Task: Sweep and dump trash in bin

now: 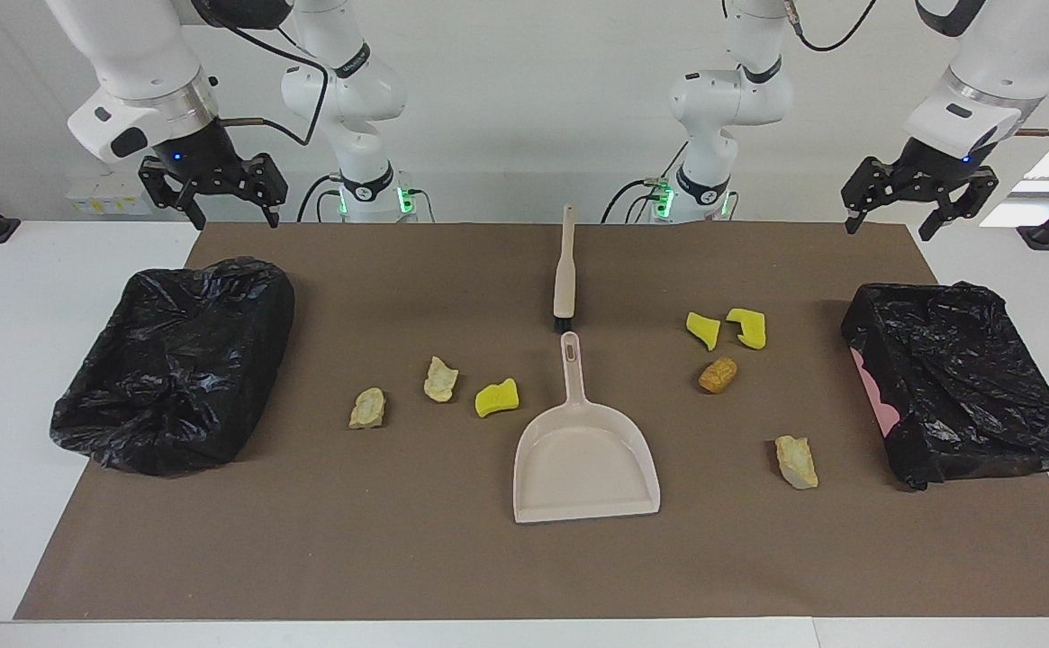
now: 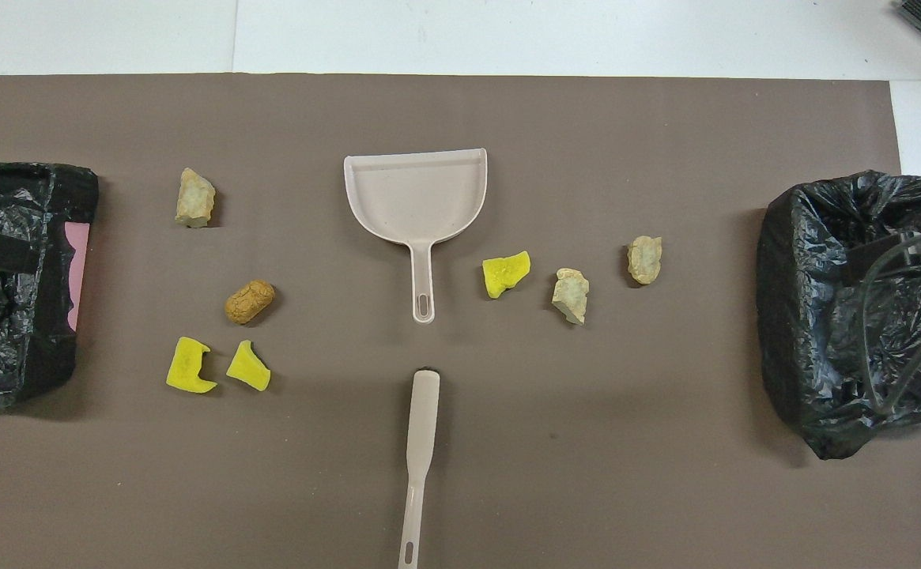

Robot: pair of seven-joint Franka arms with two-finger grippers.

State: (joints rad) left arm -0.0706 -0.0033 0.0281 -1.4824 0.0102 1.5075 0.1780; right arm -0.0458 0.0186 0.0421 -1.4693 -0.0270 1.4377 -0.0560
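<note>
I see left gripper (image 1: 920, 221) apart, up by one bin (image 1: 956, 378) | right gripper (image 1: 218, 209) apart, up by other bin (image 1: 173, 360) | trash (image 1: 497, 398) beside dustpan (image 1: 583, 468), brush (image 1: 565, 270)

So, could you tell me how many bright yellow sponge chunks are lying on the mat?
3: two yellow chunks side by side toward the left arm's end, and one yellow chunk beside the dustpan toward the right arm's end. None seems hidden.

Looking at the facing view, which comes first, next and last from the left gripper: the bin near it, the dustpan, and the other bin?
From the left gripper, open, up over the table's edge:
1. The bin at the left arm's end, just below it.
2. The dustpan, mid-table.
3. The other bin, at the right arm's end.
</note>
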